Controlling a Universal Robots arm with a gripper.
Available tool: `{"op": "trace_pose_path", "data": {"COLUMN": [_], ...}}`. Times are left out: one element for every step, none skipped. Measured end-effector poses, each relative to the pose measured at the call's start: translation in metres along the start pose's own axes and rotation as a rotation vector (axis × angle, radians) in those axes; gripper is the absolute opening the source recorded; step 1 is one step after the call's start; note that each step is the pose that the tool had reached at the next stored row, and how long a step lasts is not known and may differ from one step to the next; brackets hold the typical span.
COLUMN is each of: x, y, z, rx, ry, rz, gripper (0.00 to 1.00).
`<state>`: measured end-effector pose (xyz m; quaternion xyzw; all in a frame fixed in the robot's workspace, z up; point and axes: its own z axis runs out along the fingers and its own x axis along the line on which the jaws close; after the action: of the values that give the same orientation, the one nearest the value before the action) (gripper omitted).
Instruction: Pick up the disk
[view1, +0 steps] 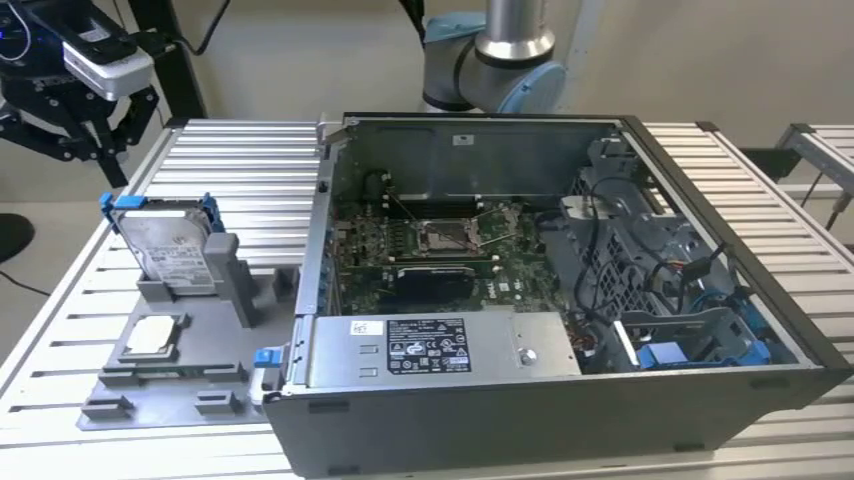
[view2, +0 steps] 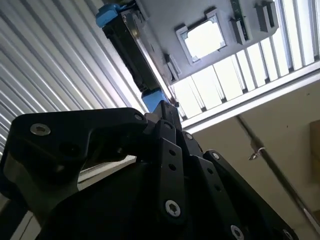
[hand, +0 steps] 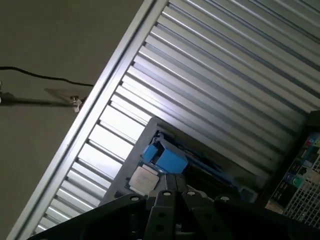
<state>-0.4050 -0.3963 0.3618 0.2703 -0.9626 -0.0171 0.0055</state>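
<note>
Two jaws stand shut together, as far as we can judge in the exterior view, and they hold nothing. We see the gripper (view1: 83, 160) in the air, above the disk (view1: 171, 250) and only just clear of it, toward the exterior view's left. The disk stands upright on its edge in a grey holder (view1: 230, 275), just beside the open computer case (view1: 534, 400), with its blue carrier around it. We judge the pick as not yet begun: nothing is gripped, and the whole lift is left. Holder and case rest on a table of aluminium slats (view1: 240, 170), over a plain beige floor (hand: 50, 40).
</note>
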Motion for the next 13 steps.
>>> {"op": "trace_pose_path", "data": {"x": [0.0000,0.0000,0.0000,0.0000,0.0001,0.0001,0.0002,0.0002,0.0001,0.0002,0.0002,0.0002,0.0002], "y": [0.0000,0.0000,0.0000,0.0000,0.0000,0.0001,0.0001,0.0001,0.0001,0.0001,0.0001,0.0001,0.0001], "z": [0.0000,0.0000,0.0000,0.0000,0.0000,0.0000,0.0000,0.0000,0.0000,0.0000,0.0000,0.0000,0.0000], "rx": [0.0000,0.0001,0.0001,0.0001,0.0001,0.0002,0.0002,0.0003,0.0003,0.0003,0.0003,0.0004,0.0009], "ry": [0.0006,0.0014,0.0019,0.0026,0.0032,0.0039,0.0045,0.0052,0.0058,0.0064,0.0070,0.0077,0.0079], "rz": [-0.017,-0.037,-0.055,-0.072,-0.091,-0.109,-0.127,-0.146,-0.163,-0.183,-0.199,-0.218,-0.238], "gripper": [0.00,0.00,0.00,0.00,0.00,0.00,0.00,0.00,0.00,0.00,0.00,0.00,0.00]}}
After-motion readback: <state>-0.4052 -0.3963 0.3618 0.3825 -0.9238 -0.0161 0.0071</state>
